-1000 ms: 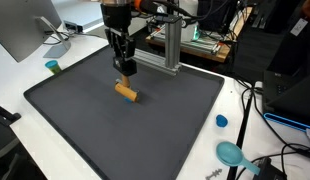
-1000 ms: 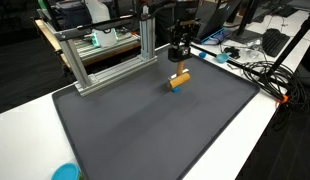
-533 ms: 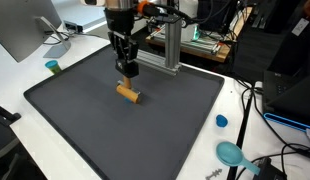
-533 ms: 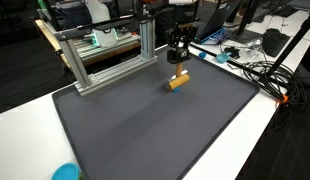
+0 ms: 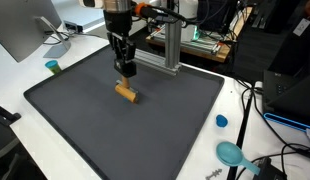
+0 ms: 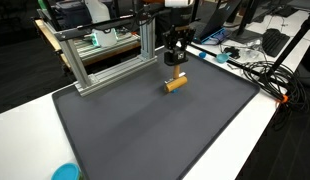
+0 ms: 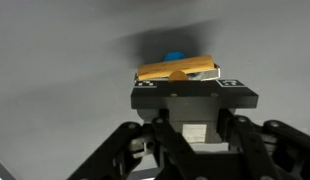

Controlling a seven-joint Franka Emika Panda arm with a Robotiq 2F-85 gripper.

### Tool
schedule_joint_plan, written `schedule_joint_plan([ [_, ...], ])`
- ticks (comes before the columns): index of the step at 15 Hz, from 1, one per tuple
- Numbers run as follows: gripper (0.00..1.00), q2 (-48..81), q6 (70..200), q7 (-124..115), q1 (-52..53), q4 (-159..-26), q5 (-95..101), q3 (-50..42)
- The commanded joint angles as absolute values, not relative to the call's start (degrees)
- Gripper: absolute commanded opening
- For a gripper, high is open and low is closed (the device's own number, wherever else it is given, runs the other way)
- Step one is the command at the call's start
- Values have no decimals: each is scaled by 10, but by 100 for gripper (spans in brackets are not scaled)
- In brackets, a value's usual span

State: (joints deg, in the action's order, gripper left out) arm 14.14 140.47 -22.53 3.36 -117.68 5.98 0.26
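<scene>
Pointing straight down, end effector (image 5: 124, 72) holds roller.

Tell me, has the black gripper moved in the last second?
Yes, slightly: in an exterior view the gripper has drifted a little toward the silver aluminium frame post.

In both exterior views the fingers (image 5: 124, 70) (image 6: 174, 60) are closed on the upright handle of the wooden roller (image 5: 127, 92). In the wrist view their tips are hidden behind the dark housing (image 7: 195, 105), which also covers the roller's lower edge. A small blue thing (image 7: 173, 57) peeks over the roller, mostly hidden and too blurred to name. The monitor (image 5: 20, 35) is cut off by the picture's edge, as is a teal round thing (image 6: 65, 173) on the desk (image 6: 20, 130).
</scene>
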Motion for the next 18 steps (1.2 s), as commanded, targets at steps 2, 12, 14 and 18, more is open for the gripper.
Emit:
schedule_joint_plan([
  [2,22,161,1421,-238,42,-1189,81,-18],
  [12,22,167,1359,-216,37,-1185,50,-16],
  [14,22,167,1343,-209,34,-1181,43,-13],
  [18,22,152,1469,-214,35,-1194,47,-14],
])
